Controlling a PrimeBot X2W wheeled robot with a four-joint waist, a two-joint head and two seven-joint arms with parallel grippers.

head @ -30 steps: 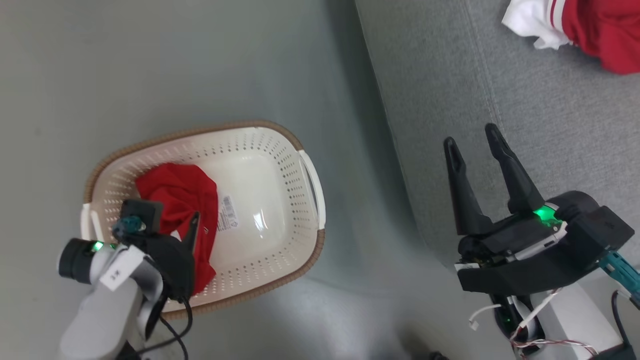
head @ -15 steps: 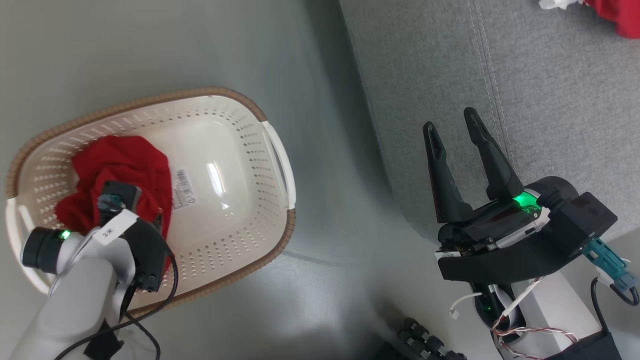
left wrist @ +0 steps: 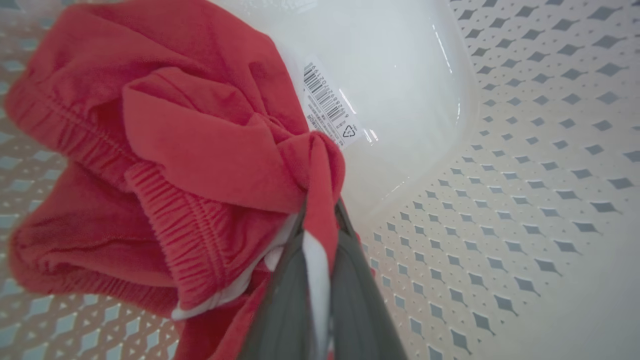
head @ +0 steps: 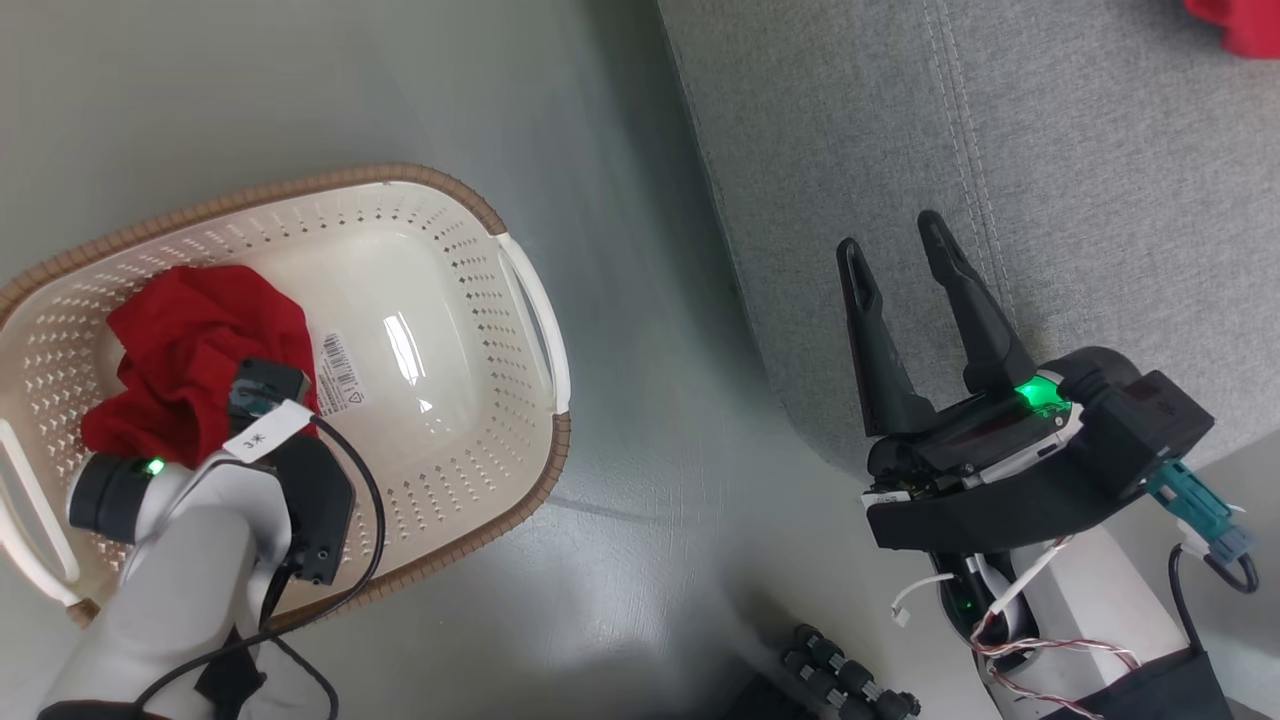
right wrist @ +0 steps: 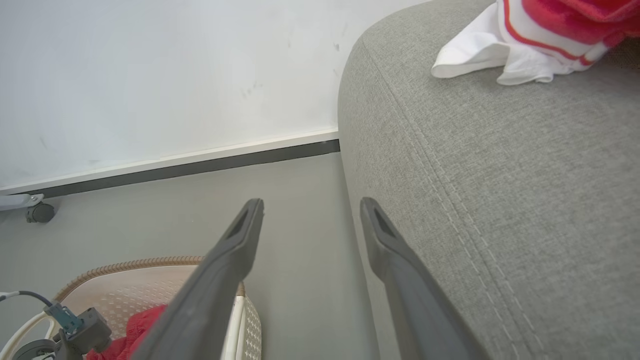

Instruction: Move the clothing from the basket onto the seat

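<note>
The left gripper's (left wrist: 321, 212) two dark grey fingers are pinched together on a white-striped fold of the crumpled red thin-fabric garment (left wrist: 200, 150), which has a ribbed elastic band and lies inside the cream-white perforated plastic basket (left wrist: 500, 200), its edge overlapping a white barcode sticker (left wrist: 327, 102) on the glossy floor.

Basket (head: 478, 425) glossy plastic; clothing (left wrist: 200, 140) soft matt cloth; seat (head: 1050, 150) coarse-woven fabric.

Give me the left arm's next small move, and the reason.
Probably lift straight up: the left gripper is shut on a fold of the red clothing, which lies bunched in the basket, not yet on the seat.
</note>
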